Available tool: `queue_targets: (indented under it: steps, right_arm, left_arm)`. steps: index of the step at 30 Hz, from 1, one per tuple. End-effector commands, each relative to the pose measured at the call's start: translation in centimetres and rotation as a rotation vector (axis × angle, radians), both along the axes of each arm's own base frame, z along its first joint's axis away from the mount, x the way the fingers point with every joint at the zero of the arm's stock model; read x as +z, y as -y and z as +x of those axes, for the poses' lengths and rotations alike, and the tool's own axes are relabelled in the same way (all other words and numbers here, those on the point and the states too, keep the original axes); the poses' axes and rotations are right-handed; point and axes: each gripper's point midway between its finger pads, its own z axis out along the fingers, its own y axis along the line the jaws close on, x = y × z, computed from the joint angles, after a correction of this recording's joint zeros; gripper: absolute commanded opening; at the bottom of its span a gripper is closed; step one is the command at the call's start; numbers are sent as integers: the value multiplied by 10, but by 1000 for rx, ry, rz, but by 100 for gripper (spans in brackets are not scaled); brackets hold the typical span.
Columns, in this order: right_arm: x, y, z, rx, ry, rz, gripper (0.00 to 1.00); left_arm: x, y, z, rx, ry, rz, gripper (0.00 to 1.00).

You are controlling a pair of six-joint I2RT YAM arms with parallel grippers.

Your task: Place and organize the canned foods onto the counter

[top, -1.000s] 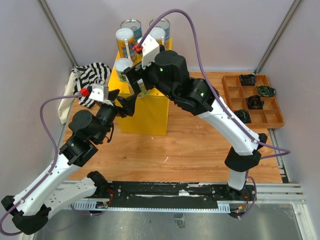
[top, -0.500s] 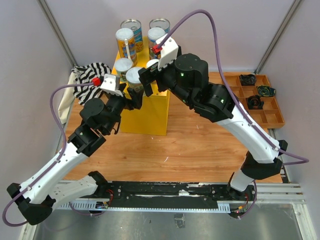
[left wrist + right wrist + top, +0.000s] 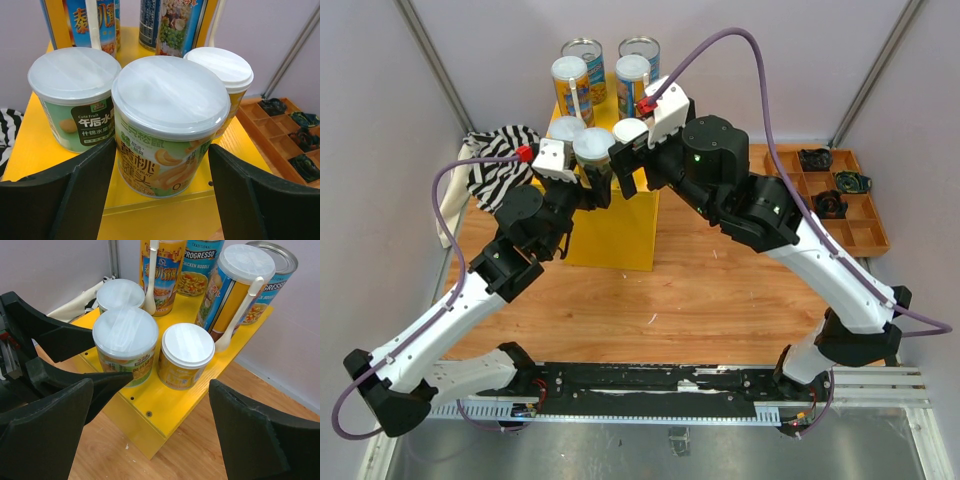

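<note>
Left gripper [image 3: 161, 152] is low in the left wrist view, jaws wide, one black finger either side of the front can [image 3: 167, 125], close in, with a sliver of yellow showing on the right. That can stands upright at the near edge of the yellow box [image 3: 32, 150], centre frame. Right gripper [image 3: 151, 389] hangs over the box too, jaws wide, gripping nothing. Just behind, two more short cans [image 3: 75, 95], left and right. Farther back, top of frame, four tall cans [image 3: 570, 80] in two rows. A wooden tray [image 3: 825, 200] lies far right.
</note>
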Motion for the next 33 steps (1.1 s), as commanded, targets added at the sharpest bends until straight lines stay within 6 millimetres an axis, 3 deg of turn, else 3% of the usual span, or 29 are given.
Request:
queue_targets:
  steps: [1, 9, 14, 17, 20, 24, 28, 33]
  right_arm:
    - [14, 11, -8, -15, 21, 43, 99]
    - [-3, 25, -9, -57, -6, -4, 98]
    - [-20, 55, -9, -151, -24, -34, 99]
    - [-39, 78, -13, -209, -63, -47, 98]
    - [-73, 107, -17, -285, -147, -87, 98]
    - [-138, 140, -26, -402, -279, -163, 98]
    - [-202, 169, -40, -535, -392, -208, 98]
    - [-243, 204, -55, -728, -477, -228, 98]
  left_arm:
    - [17, -4, 4, 36, 40, -11, 77]
    - [15, -14, 5, 90, 22, -3, 77]
    - [21, -19, -3, 81, 26, -13, 79]
    - [31, -18, -19, 8, 56, -29, 80]
    - [36, -16, -40, -80, 80, -29, 80]
    - [22, -23, -59, -118, 26, -36, 80]
    - [-13, -39, -69, -75, -48, -79, 80]
    - [-59, -63, -77, 22, -130, -111, 82]
